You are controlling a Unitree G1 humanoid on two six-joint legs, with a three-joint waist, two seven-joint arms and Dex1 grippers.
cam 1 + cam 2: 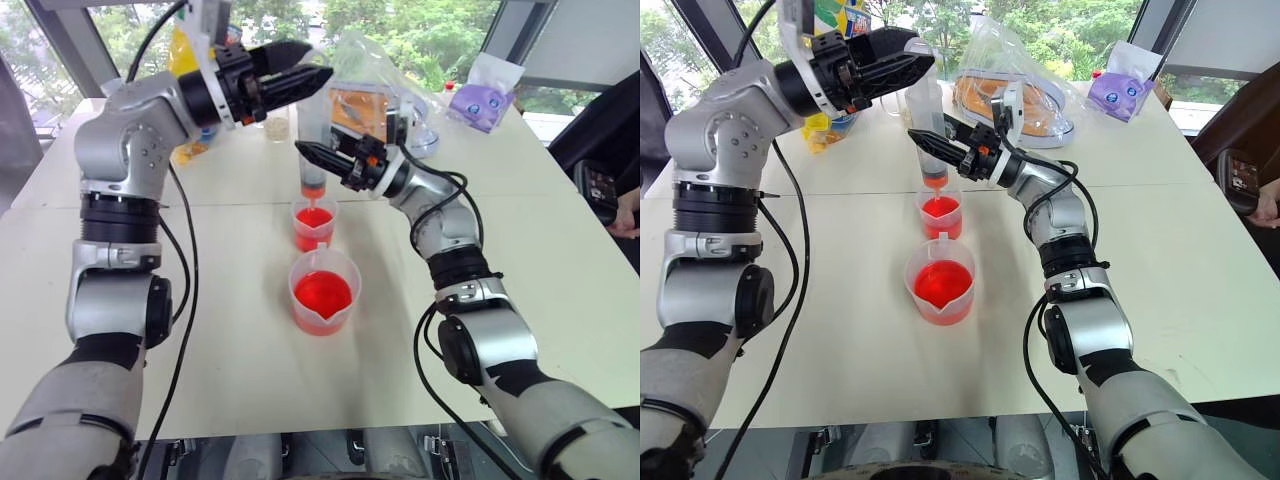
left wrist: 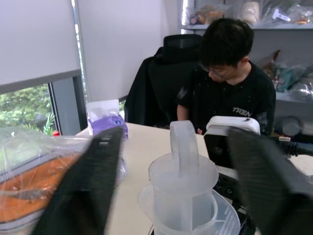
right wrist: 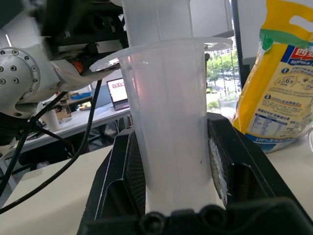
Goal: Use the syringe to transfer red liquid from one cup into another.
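Nearest the camera on the white table (image 1: 230, 340) stands the wide beaker (image 1: 323, 292), spouted and holding a good pool of red liquid (image 1: 322, 294); just behind it, close but apart, is the narrow cup (image 1: 313, 223), also red inside. Over that cup the syringe (image 1: 311, 150) stands upright, its reddish tip dipped into the cup's mouth and a little red showing low in the barrel. The right gripper (image 1: 318, 157) reaches in from the right and pinches the clear barrel between its two black fingers, pressed against the plastic on both sides in the right wrist view. The left gripper (image 1: 310, 80) is up at the plunger end; in the left wrist view its fingers (image 2: 83, 191) stand spread on either side of the plunger head (image 2: 184, 147), not visibly touching it. My reading is that the step in hand is working the plunger over the narrow cup, either pushing liquid out or drawing it in; which of the two I cannot tell. The next move calls for the left fingers to close squarely on the plunger head and move it along the barrel's line, while the right hand keeps the barrel upright with its tip inside the cup. Behind sit a bagged orange tray (image 1: 375, 105) and a small purple pack (image 1: 482, 103).
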